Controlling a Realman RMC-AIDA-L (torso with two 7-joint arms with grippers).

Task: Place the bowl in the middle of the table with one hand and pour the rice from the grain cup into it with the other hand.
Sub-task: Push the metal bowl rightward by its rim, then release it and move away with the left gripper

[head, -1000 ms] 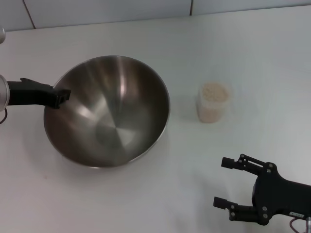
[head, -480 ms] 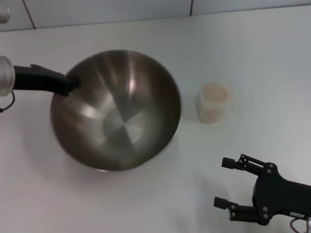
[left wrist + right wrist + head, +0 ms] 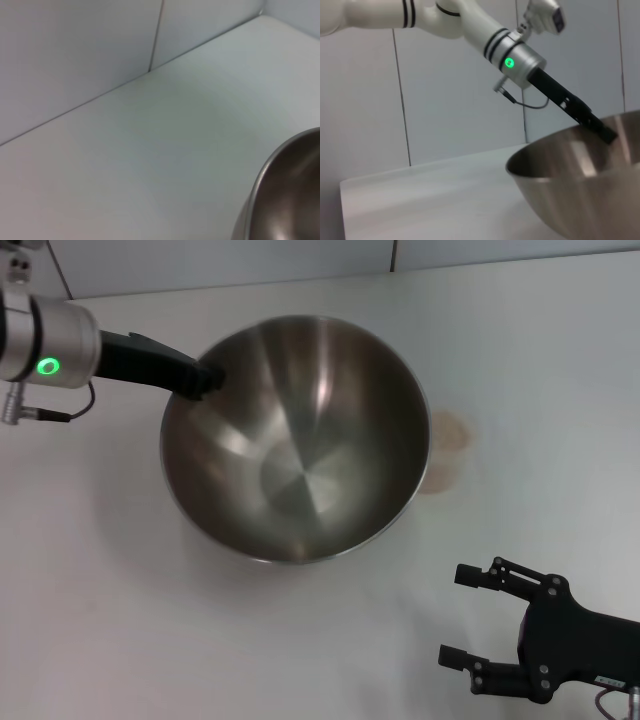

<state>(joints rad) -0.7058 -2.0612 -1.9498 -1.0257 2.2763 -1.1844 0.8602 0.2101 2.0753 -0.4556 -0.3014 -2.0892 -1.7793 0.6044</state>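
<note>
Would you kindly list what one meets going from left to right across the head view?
Left gripper clamped on the bowl's rim → steel bowl → grain cup of rice, partly hidden behind the bowl → right gripper, open, low over the table.

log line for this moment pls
left pincer: grips bowl rim | bowl: lifted, partly hiding grain cup | right pincer: open, idle

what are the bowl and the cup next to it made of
The bowl looks like stainless steel with a brushed, shiny finish: it shows streaky grey reflections. The grain cup, partly hidden behind the bowl's rim, seems clear plastic, since the beige rice shows through its wall.
</note>
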